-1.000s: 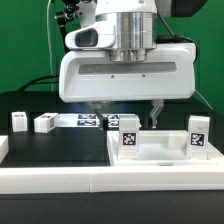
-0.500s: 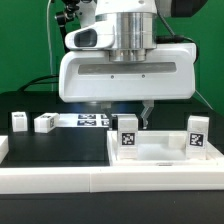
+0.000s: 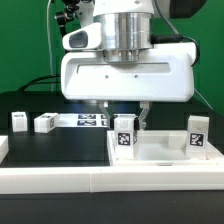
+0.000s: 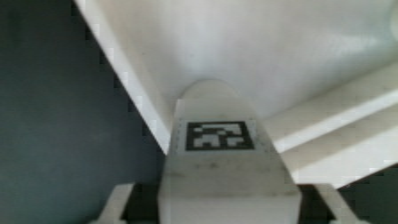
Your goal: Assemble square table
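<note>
Black table (image 3: 60,150) bears tabletop (image 3: 160,155), legs (image 3: 45,123), marker board (image 3: 90,121).

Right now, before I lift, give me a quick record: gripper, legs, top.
gripper: shut on held leg
held leg: upright, at the top's corner on the exterior view's left; resting, not lifted
top: flat on the table, exterior view's right
right leg: upright at the top's edge on the exterior view's right, ungripped
left legs: two, loose on the table, exterior view's left; second one
marker board: flat, between left legs and held leg
</note>
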`<state>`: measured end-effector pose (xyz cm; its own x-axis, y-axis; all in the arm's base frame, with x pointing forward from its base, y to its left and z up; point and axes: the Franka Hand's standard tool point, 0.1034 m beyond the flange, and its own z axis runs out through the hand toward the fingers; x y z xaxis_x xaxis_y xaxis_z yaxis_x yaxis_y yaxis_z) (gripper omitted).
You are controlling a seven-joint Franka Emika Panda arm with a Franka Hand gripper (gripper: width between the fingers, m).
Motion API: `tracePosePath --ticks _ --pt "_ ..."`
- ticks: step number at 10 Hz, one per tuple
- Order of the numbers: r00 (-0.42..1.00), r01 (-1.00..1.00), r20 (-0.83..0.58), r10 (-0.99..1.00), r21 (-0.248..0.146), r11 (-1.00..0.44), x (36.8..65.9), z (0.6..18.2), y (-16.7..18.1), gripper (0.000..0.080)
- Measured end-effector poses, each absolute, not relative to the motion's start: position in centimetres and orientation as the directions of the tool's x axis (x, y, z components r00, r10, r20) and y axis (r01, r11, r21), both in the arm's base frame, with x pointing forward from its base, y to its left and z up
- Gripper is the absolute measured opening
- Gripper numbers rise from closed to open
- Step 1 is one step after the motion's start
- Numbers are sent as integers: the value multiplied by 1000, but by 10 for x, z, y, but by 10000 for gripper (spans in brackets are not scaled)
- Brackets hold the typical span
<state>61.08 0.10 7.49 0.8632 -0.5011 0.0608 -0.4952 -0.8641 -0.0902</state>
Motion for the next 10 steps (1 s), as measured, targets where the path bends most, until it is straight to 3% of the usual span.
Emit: tracePosePath --ticks 4,10 --pt "598 -792 31 -801 -128 -596 609 75 4 290" --pt "152 -981 -38 -988 -124 -146 609 75 8 290"
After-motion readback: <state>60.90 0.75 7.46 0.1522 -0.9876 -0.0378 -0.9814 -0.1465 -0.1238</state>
